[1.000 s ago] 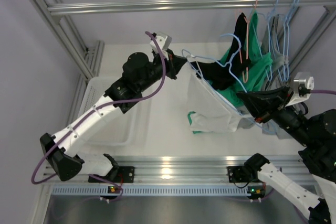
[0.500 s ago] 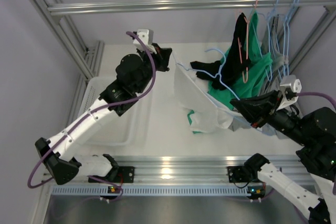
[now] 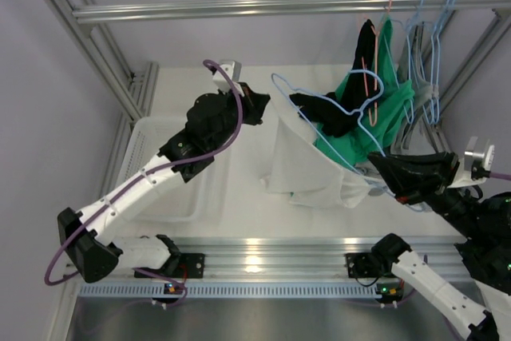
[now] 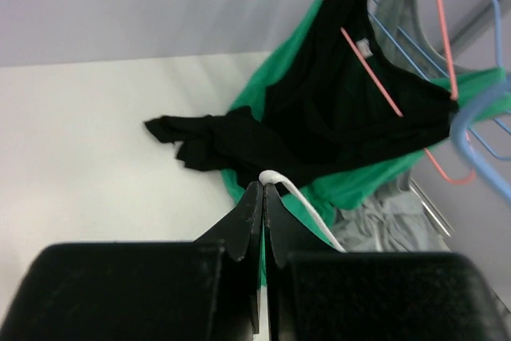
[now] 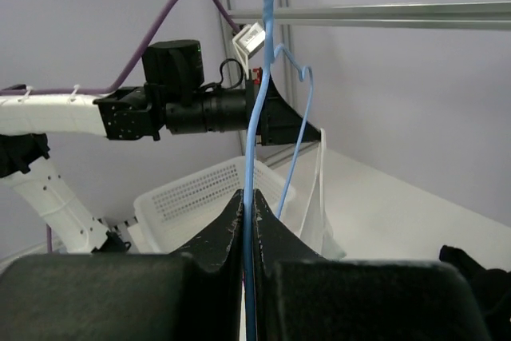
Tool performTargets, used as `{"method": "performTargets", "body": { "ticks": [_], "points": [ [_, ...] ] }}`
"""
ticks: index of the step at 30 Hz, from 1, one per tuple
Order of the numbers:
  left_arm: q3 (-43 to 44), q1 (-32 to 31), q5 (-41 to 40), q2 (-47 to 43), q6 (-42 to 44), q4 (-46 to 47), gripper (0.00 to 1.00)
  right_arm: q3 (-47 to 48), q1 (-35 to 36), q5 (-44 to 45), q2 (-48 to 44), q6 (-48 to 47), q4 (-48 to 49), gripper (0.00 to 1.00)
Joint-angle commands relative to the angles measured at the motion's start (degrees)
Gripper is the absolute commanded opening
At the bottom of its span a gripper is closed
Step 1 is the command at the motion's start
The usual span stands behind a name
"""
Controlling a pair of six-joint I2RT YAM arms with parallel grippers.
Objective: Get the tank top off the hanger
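Top external view: one white tank top is seen draped on the blue hanger, its body sagging under the hanger toward the table. One strap is stretched away from the hanger to the left gripper. The hanger's near end is held by the right gripper. Just behind the hanger one black garment and one green garment hang from the rail. One white basket lies well to the left of it.

Left wrist view: the left jaws are closed on the thin white strap – only its edge is pinched.

Right wrist view: the right jaws are clamped on the hanger's wire, which rises straight up between them.

From here the strap could be lost, because so little of it is pinched. The cloth could also be caught on the hanger's bend if it is pulled sideways, and the wire could be turned inside the right grip.

Two arms and one pink hanger are counted; the other blue hangers on the rail cannot be counted surely.
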Motion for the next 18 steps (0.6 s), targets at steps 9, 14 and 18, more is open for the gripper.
{"method": "performTargets", "body": {
  "ticks": [9,14,18],
  "points": [
    [-7.34,-0.62,33.58,-9.1,-7.79,5.31,0.0,-17.34,-0.05,1.35,16.78,17.8,62.88,0.0],
    [-13.57,-1.15,42.03,-10.42,-5.59,5.22,0.0,-14.19,4.07,3.98,29.27,15.97,74.15,0.0],
    [-19.12,-1.67,43.79,-10.07,-4.71,5.57,0.0,-10.84,7.93,8.98,32.53,10.53,76.62,0.0]
  ]
}}
